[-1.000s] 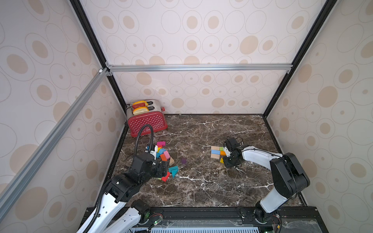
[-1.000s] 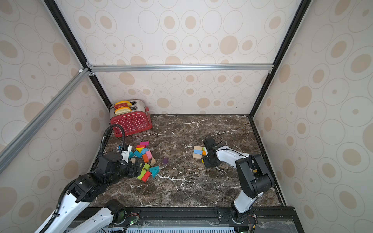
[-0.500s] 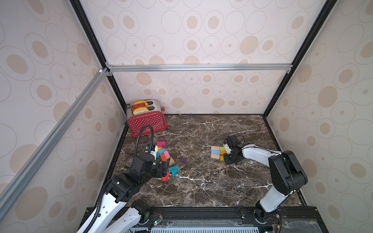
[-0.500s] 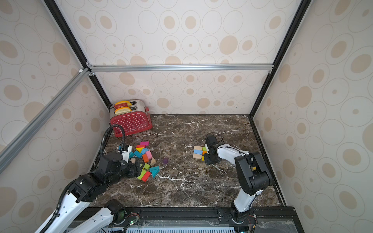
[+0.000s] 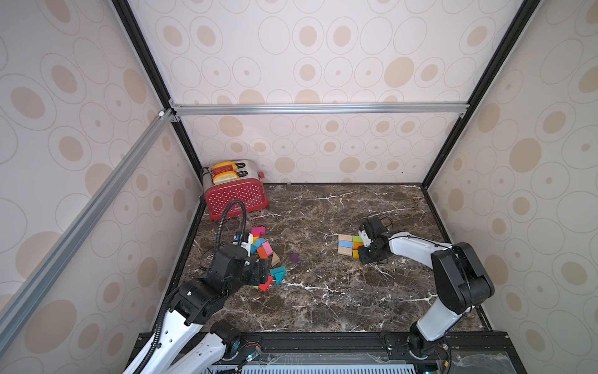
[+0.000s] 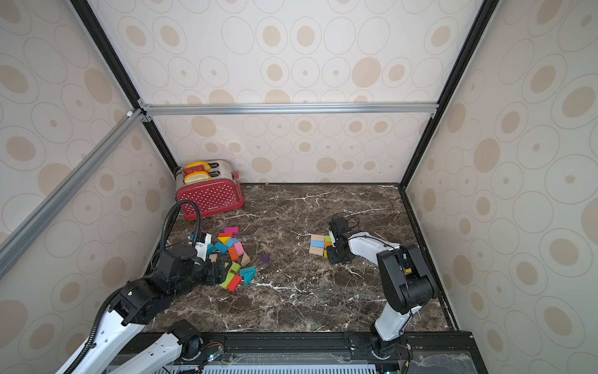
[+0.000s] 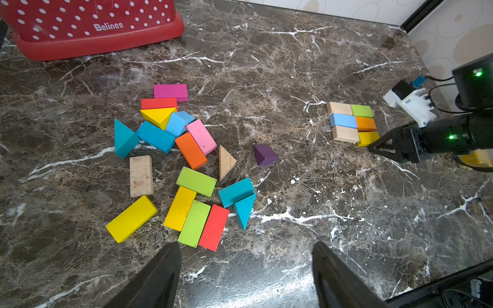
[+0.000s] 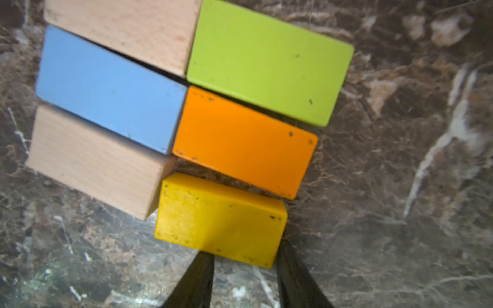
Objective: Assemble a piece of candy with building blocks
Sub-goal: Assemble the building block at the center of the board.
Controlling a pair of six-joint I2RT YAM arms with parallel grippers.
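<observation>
Looks like squaring-up of the yellow block (image 8: 221, 221) with the right gripper (image 8: 244, 256): jaws narrow, nothing pinched between them, tips at its near edge. Likely meant to close the slanted gap to the orange block (image 8: 245, 144) and tidy the six-block candy body, flat on the table (image 5: 323, 291) on the right side. Parked beside the loose pile (image 7: 186, 160) with the left gripper (image 7: 245, 248) wide and empty, probably to fetch wedges for the wrapper ends without crowding the build.
</observation>
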